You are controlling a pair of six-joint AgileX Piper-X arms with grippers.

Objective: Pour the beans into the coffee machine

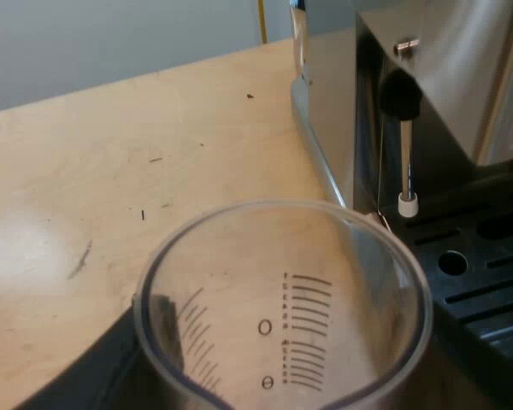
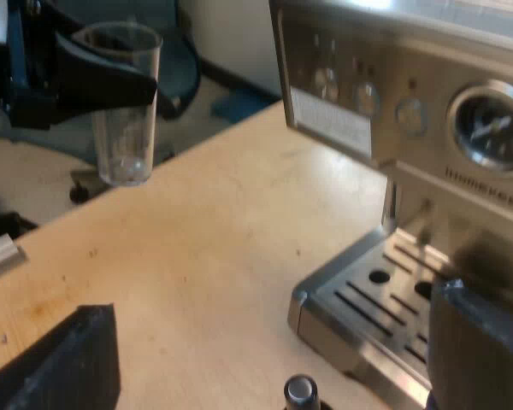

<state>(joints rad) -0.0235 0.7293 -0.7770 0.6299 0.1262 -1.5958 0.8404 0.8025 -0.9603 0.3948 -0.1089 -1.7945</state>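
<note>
A clear measuring glass [image 1: 282,307] with printed scale lines sits upright between the fingers of my left gripper [image 1: 282,376], one dark finger [image 1: 111,367] pressed to its wall. No beans show inside it. In the right wrist view the same glass [image 2: 124,102] hangs above the table in the left gripper [image 2: 85,77], away from the espresso machine [image 2: 410,102]. My right gripper [image 2: 274,359] is open over the table near the machine's drip tray [image 2: 368,299], with nothing between its fingers [image 2: 77,359].
The machine's steel side, steam wand [image 1: 406,162] and slotted drip tray [image 1: 479,273] stand close beside the glass. A round pressure gauge [image 2: 492,128] and knobs are on the machine's front. A small metal knob [image 2: 301,391] stands on the wooden table [image 2: 197,256] near the tray.
</note>
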